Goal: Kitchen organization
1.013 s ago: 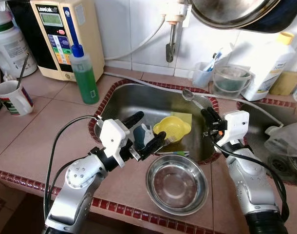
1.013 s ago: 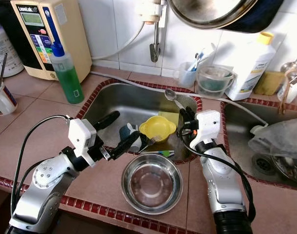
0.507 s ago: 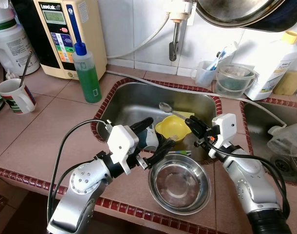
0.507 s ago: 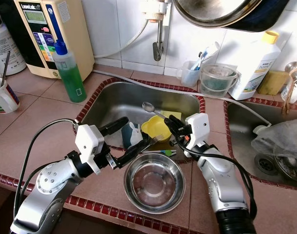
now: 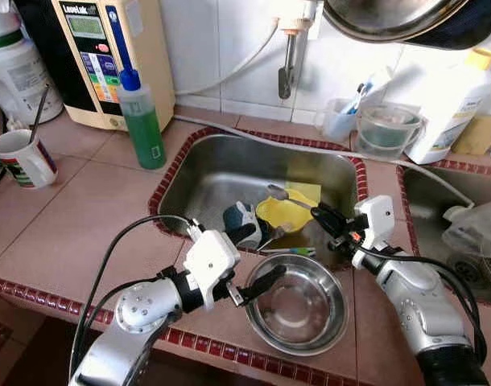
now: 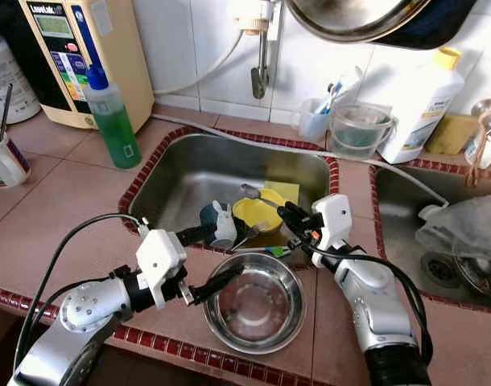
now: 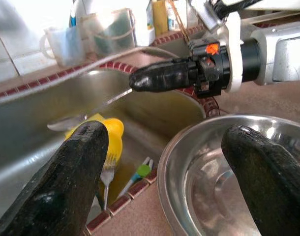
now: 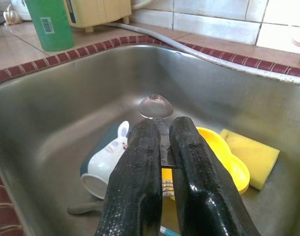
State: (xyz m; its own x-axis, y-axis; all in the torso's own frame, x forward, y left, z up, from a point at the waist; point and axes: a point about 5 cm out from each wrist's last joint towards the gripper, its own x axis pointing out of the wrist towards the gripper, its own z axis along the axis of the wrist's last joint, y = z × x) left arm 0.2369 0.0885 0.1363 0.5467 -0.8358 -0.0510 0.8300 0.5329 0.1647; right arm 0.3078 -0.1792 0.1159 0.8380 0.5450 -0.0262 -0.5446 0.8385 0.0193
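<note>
A second on, the right pincer (image 5: 319, 215) has come down from beside the sink wall to hang low over the steel sink (image 5: 221, 165), its two black fingers pinched shut on the handle of a metal spoon (image 8: 156, 106), bowl end pointing out over the yellow bowl (image 5: 282, 214). The left pincer (image 5: 257, 259), jaws wide apart, has dropped back from the sink to straddle the near rim of the steel mixing bowl (image 5: 298, 303) on the tiled desk (image 5: 76, 205). By the look of it, the spoon is about to be let go in the sink.

The mixing bowl is round, shallow and mirror-bright. In the sink lie a glossy plastic bowl, a porous yellow sponge (image 8: 252, 156), a dark mug with a white rabbit figure (image 6: 214, 222), and a fork (image 7: 106, 171). The desk is matte pink tile edged in red mosaic.
</note>
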